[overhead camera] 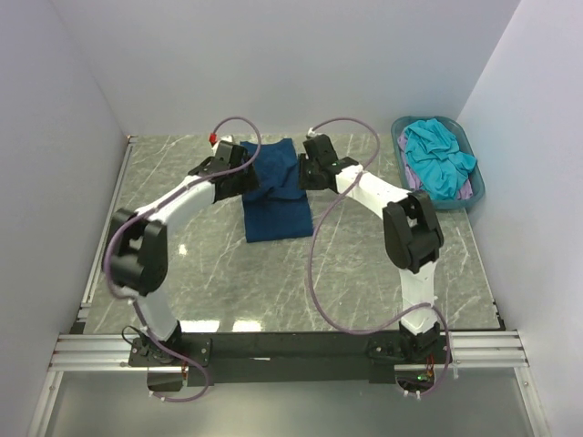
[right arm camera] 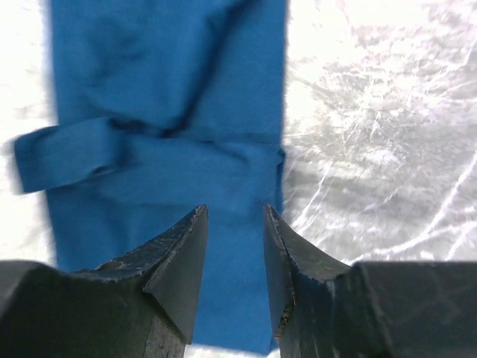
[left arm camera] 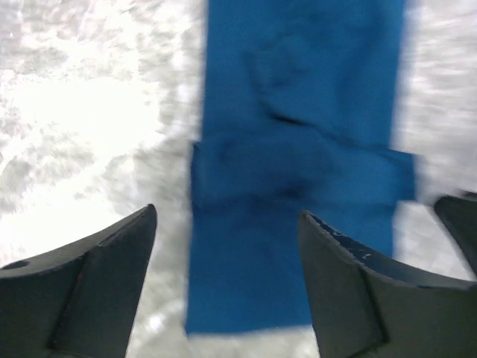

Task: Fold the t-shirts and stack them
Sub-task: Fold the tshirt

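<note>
The dark navy t-shirt (overhead camera: 276, 214) lies folded into a long strip on the marble table, with a sleeve folded across its middle. My left gripper (overhead camera: 244, 182) hovers at its left far edge and my right gripper (overhead camera: 305, 173) at its right far edge. Seen from the left wrist, the left gripper (left arm camera: 227, 216) is wide open above the navy t-shirt (left arm camera: 298, 112), holding nothing. From the right wrist, the right gripper (right arm camera: 235, 209) is partly open over the navy t-shirt (right arm camera: 164, 74), with nothing between its jaws. A turquoise t-shirt (overhead camera: 437, 159) lies crumpled on a pale lilac one (overhead camera: 466, 192).
The teal plastic basket (overhead camera: 397, 135) holding those two t-shirts stands at the back right corner. White walls close in the table on the left, back and right. A metal rail (overhead camera: 273, 344) runs along the near edge by the arm bases.
</note>
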You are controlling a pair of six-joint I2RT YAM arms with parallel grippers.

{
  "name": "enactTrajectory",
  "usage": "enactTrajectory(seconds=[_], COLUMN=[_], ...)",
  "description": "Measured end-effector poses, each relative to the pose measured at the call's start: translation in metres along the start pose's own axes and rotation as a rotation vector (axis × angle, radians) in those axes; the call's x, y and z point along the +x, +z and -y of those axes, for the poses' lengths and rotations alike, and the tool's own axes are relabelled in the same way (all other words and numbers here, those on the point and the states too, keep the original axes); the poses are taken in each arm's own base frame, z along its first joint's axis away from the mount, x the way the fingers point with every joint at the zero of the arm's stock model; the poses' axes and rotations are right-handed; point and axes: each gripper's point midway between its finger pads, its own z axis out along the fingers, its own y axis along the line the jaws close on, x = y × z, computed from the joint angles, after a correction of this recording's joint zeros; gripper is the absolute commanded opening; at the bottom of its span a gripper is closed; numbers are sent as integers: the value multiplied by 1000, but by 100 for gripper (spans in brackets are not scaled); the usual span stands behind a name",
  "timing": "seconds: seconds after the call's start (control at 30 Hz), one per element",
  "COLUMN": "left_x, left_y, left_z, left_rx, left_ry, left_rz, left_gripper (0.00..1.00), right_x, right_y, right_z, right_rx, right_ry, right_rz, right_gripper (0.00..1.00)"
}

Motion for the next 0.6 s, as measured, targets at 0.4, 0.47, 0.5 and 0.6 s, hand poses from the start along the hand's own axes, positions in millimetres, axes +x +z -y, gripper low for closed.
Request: enactTrajectory(seconds=[0.4,0.47,0.5,0.6], left_x=[85,103,108,121], left_y=[-46,-34,-31,-22], left_z=[36,30,28,25], left_rx=[136,112,105,94], left_ry=[7,14,16,18], left_rz=[-113,-164,-180,-224], left_gripper=[47,44,44,41], right_x=[-5,3,7,24], right_y=[-25,-18,-13,6], right_z=[-69,-73,-72,-70], right_rx=[-202,-216,-218,-219], right_ry=[-6,-3,0,11], right_rz=[64,45,34,-11], right_gripper=[24,24,24,23])
